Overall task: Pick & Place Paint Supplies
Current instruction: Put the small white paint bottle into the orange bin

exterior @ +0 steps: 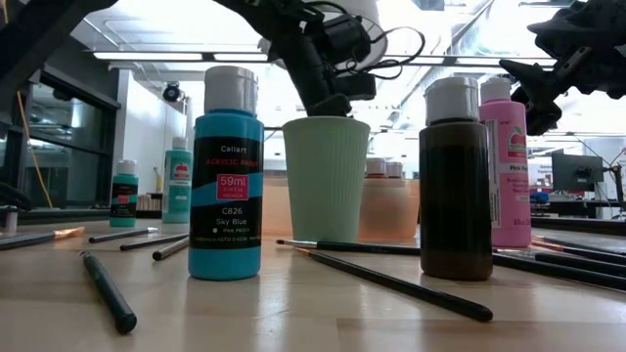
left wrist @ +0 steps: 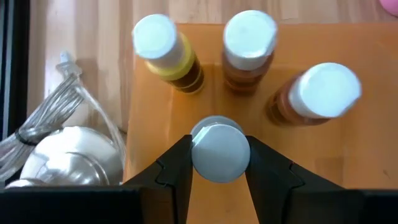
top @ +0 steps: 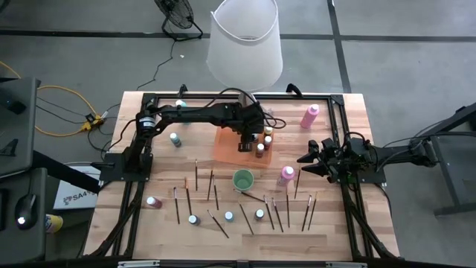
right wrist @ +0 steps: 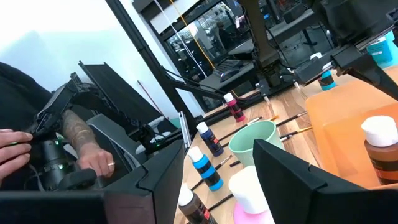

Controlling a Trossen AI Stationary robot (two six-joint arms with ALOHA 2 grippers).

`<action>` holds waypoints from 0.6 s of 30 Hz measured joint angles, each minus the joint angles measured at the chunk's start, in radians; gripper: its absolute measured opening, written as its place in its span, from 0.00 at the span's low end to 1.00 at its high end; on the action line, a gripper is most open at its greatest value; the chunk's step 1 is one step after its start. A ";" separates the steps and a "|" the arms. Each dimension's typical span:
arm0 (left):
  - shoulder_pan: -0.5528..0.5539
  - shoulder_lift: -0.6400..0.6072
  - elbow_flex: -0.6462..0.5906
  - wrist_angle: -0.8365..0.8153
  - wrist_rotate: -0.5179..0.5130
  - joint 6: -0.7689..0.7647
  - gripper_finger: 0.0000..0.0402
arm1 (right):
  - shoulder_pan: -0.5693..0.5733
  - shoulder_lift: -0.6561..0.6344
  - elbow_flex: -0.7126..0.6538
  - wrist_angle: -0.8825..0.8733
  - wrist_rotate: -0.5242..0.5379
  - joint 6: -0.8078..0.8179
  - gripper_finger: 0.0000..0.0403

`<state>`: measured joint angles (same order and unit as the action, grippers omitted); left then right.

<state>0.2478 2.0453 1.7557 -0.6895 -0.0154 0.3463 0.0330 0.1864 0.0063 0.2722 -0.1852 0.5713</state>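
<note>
Your left tool [left wrist: 219, 163] is clamped on the white cap of a small paint bottle [left wrist: 219, 149] over the orange tray [left wrist: 348, 155], near the surface's far edge. It's light, rigid, slick plastic; hold the cap squarely. Your right tool [top: 311, 160] waits apart near the right edge.

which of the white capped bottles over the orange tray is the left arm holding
The bottle between the left gripper's jaws, apart from the row of three: one yellow bottle and two brown ones, standing free on the orange tray.
</note>
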 joint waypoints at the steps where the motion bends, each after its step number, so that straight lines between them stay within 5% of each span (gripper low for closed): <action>1: 0.000 0.000 0.000 0.000 0.009 0.011 0.30 | 0.000 0.000 0.000 0.000 0.000 0.000 0.47; 18: 0.000 0.016 -0.002 -0.006 0.010 0.015 0.34 | 0.000 0.000 0.000 0.000 0.000 0.000 0.47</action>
<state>0.2478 2.0614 1.7541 -0.6957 -0.0049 0.3612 0.0330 0.1864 0.0059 0.2718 -0.1852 0.5713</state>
